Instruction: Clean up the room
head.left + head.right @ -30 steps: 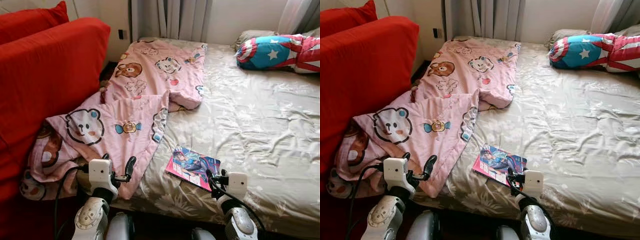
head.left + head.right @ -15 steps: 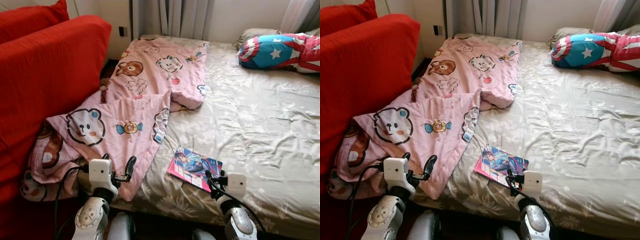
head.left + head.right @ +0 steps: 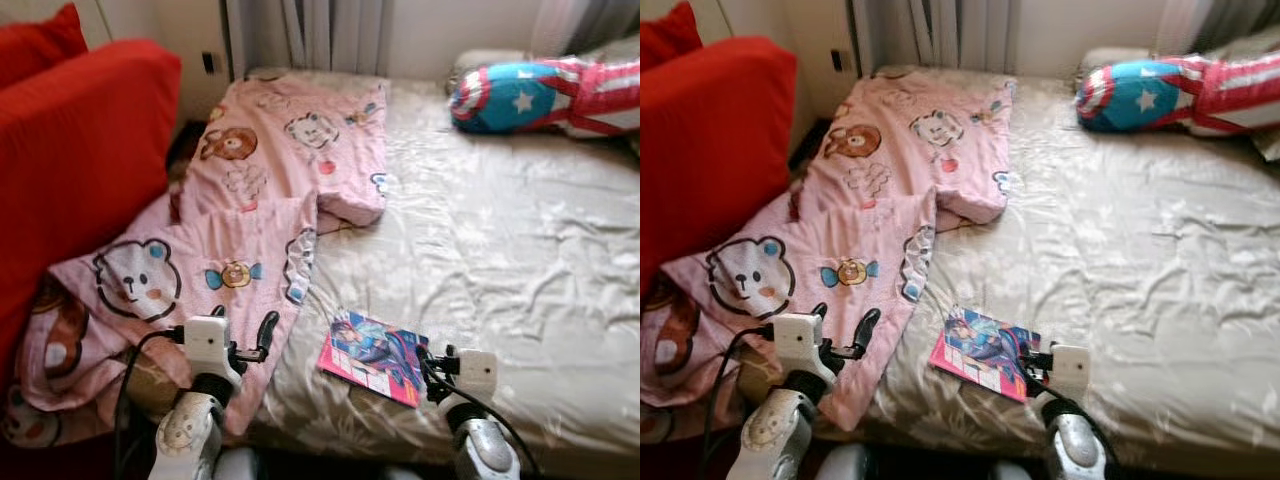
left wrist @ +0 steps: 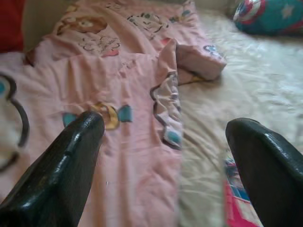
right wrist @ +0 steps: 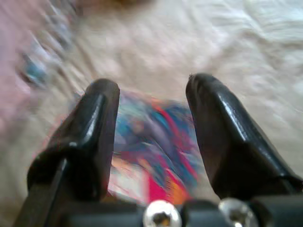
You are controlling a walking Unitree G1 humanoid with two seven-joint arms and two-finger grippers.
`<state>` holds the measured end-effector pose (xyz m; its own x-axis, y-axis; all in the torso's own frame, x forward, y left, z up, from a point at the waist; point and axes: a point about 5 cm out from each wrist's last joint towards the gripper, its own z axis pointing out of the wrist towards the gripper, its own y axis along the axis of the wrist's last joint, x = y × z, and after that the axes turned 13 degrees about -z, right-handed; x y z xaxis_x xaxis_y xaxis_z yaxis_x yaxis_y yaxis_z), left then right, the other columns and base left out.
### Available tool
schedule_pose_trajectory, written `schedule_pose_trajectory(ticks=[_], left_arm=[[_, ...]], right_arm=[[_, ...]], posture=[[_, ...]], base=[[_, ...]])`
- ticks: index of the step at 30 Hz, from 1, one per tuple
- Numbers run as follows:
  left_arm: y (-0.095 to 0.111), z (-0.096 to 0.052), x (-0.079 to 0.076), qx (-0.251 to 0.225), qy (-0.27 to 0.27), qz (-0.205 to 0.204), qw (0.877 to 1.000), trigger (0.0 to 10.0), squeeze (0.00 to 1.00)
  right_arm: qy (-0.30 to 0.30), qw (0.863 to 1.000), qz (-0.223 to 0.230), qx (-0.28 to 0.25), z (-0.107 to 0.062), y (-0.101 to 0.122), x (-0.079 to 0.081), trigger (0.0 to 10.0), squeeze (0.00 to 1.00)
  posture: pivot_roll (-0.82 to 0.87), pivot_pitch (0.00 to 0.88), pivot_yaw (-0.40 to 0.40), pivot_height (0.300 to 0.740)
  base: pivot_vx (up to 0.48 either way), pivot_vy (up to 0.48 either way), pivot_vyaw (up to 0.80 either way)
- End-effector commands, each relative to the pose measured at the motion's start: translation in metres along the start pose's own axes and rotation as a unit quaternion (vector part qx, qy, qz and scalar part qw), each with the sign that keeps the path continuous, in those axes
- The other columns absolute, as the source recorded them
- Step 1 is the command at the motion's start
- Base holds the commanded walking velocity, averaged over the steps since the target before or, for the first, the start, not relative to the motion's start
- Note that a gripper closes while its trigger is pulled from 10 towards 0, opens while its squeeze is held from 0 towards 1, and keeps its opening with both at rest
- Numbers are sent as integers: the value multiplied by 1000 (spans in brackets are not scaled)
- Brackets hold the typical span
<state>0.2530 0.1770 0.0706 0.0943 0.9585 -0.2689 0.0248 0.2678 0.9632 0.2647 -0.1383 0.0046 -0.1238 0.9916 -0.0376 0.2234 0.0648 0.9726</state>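
Gleaming flat magazine on wrinkled satin sheet

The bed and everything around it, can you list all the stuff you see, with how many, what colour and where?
blanket: one, pink with cartoon bears, along the bed's left side, its near end hanging off the edge
book: one, pink and blue cover, flat on the sheet near the bed's front edge
bed sheet: one, shiny beige, wrinkled, covering the mattress
star pillow: one, blue, red and white, at the far right corner of the bed
sofa: one, red, left of the bed
curtains: two, grey, behind the bed's far end
left gripper: one, black fingers open, above the blanket's edge
right gripper: one, black fingers open, aimed at the book
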Motion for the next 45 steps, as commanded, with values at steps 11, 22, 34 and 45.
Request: schedule_pose_trajectory(ticks=[11, 22, 34, 45], left_arm=[[2, 5, -12, -7, -22, -10, 1000, 10000, 0], [4, 11, -13, -10, -31, -5, 999, 10000, 0], [13, 15, -9, -17, -28, 4, 999, 10000, 0], [17, -6, -5, -13, -13, 11, 1000, 10000, 0]], right_arm=[[-21, 999, 5, 29, -2, -11, -17, 10000, 0], [-18, 999, 6, 47, 6, -11, -14, 10000, 0], [-60, 992, 46, 99, 15, -14, -27, 10000, 0], [-71, 992, 70, 76, 25, 1, -32, 10000, 0]], posture=[[-49, 138, -38, 640], [-33, 183, -35, 620], [17, 297, -10, 620], [42, 375, -2, 605]], base=[[0, 0, 0], [0, 0, 0], [0, 0, 0], [0, 0, 0]])
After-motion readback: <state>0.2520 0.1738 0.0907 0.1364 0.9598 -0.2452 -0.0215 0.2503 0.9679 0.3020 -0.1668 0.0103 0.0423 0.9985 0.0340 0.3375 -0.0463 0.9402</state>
